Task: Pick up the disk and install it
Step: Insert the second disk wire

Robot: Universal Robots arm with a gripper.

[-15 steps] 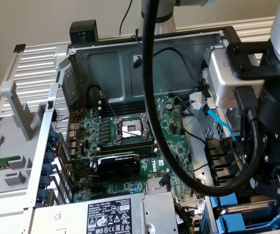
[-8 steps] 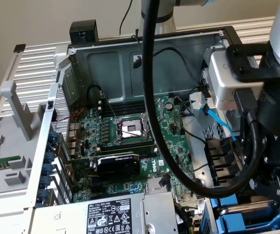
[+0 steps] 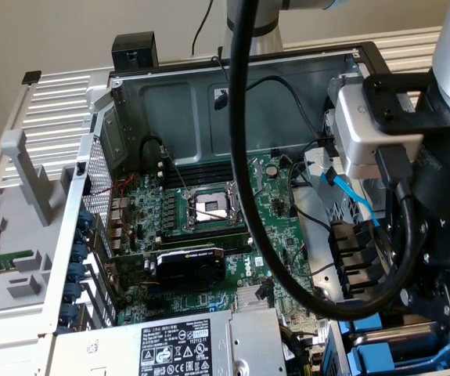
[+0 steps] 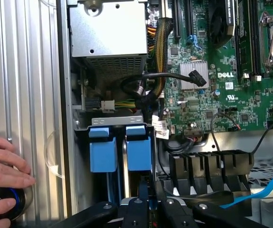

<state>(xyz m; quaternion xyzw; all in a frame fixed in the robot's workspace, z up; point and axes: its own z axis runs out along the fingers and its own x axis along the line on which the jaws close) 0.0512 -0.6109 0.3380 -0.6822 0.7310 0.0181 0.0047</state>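
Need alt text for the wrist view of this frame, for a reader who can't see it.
The pincer hangs shut over a drive bay holding two blue drive carriers side by side in an open Dell computer case. A green motherboard and a grey power supply lie beyond, and a person's hand rests on a black device on the ribbed worktable.

We find two drive carriers point(image 4: 121, 148) side by side in bay, just beside power supply point(image 4: 108, 28); motherboard point(image 4: 221, 71) beyond supply.
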